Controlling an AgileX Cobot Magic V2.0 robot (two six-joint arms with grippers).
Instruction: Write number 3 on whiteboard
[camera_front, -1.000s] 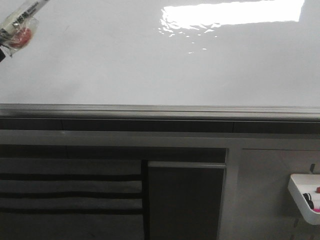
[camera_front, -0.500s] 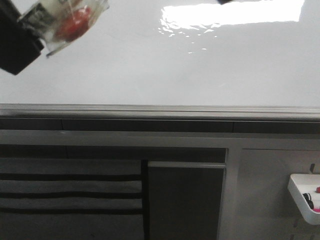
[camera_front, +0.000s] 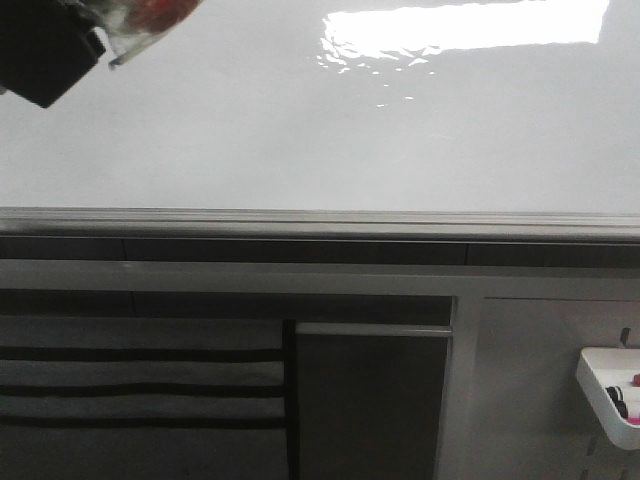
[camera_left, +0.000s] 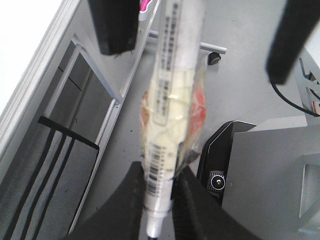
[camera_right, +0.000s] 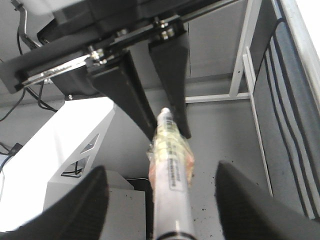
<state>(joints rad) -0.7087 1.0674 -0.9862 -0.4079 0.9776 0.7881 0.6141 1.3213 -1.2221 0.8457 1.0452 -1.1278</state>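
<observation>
The whiteboard (camera_front: 300, 130) fills the upper front view, glossy white with a bright glare at the upper right and a grey bottom rail (camera_front: 320, 218). No number 3 shows on it. My left gripper (camera_left: 160, 172) is shut on a white marker (camera_left: 170, 100) that has a barcode label and is wrapped in clear tape with red inside. It shows at the front view's top left corner (camera_front: 40, 50). My right gripper (camera_right: 162, 172) is open, its fingers on either side of the marker's (camera_right: 172, 200) other end, apart from it.
A small white tray (camera_front: 605, 395) with markers hangs at the lower right, below the board. Under the rail are a dark cabinet panel (camera_front: 370, 400) and a grey striped panel (camera_front: 140, 380). A white robot base (camera_right: 60, 150) stands below the grippers.
My left gripper with the marker has moved up and to the right along the board's top left, then further up, so that it is now mostly out of the front view.
</observation>
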